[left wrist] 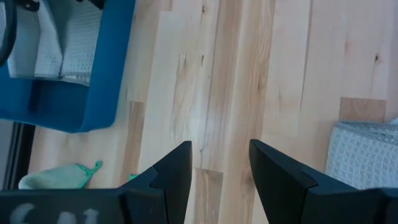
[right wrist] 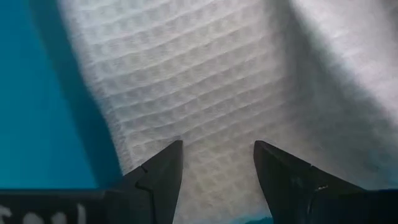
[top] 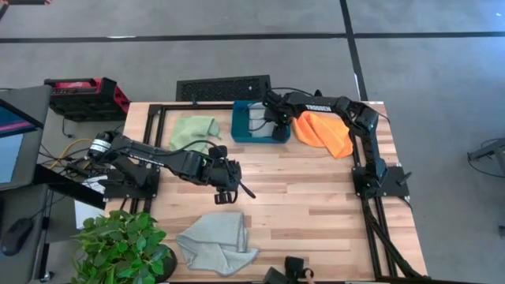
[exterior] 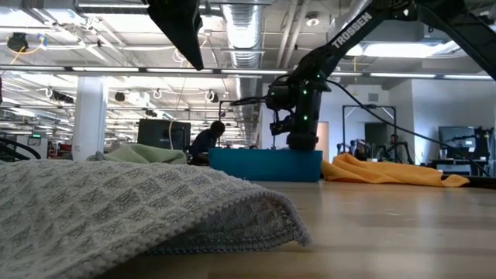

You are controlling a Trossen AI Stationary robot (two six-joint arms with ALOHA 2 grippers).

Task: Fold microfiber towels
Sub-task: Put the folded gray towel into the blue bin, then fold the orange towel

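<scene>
Nearest, a grey towel (top: 215, 243) lies rumpled at the desk's (top: 316, 213) front edge, unfolded. Mid-desk, the left end effector (top: 229, 192) hovers open and empty. Farther back, green (top: 193, 131) and orange (top: 323, 132) towels lie loose beside the teal tray (top: 241, 134), where the right end effector (right wrist: 214, 165) gapes over a pale towel (right wrist: 249, 81), seemingly folded; three remain.

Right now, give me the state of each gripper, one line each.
Left gripper: open, holding nothing, over the bare table.
Right gripper: open, holding nothing, above the pale grey towel in the teal tray.
</scene>
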